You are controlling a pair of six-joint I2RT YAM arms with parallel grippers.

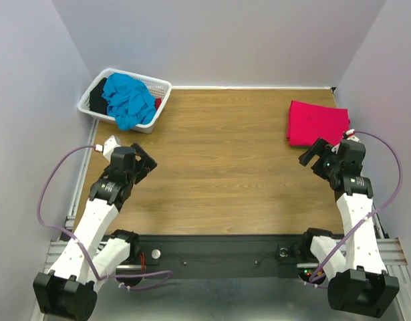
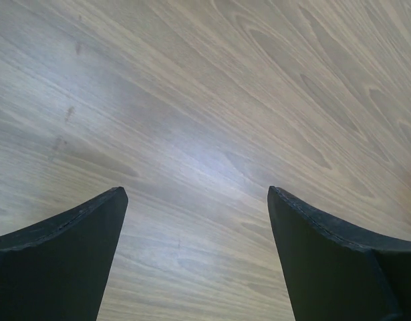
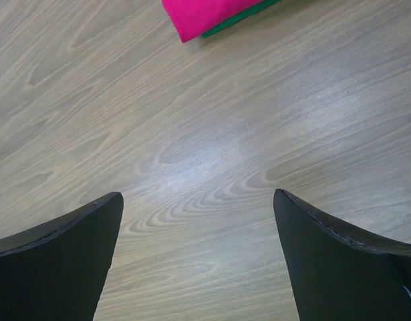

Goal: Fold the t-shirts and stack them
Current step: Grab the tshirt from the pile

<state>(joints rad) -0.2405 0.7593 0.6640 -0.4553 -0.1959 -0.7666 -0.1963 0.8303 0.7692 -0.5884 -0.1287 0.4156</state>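
- Your left gripper [image 2: 197, 195] hangs with its jaws spread and nothing between them. Only bare table [image 2: 205, 100] shows below it.
- Your right gripper [image 3: 197, 197] is the same: jaws apart, empty.
- The pinkish-red t-shirt [image 1: 317, 123] lies just ahead of your right gripper, not touching it. It is folded into a flat, straight-edged block. Judgement: it is parked to the side as the base of the stack, which leaves the wood between your grippers free for folding.
- In the right wrist view a green edge [image 3: 240, 20] peeks from under that fold. You cannot tell what it is.
- The turquoise-blue t-shirt [image 1: 128, 100] sits crumpled and heaped in the white basket [image 1: 162, 85], ahead of your left gripper and well apart from it. It is still unfolded, so it is probably the next pick.
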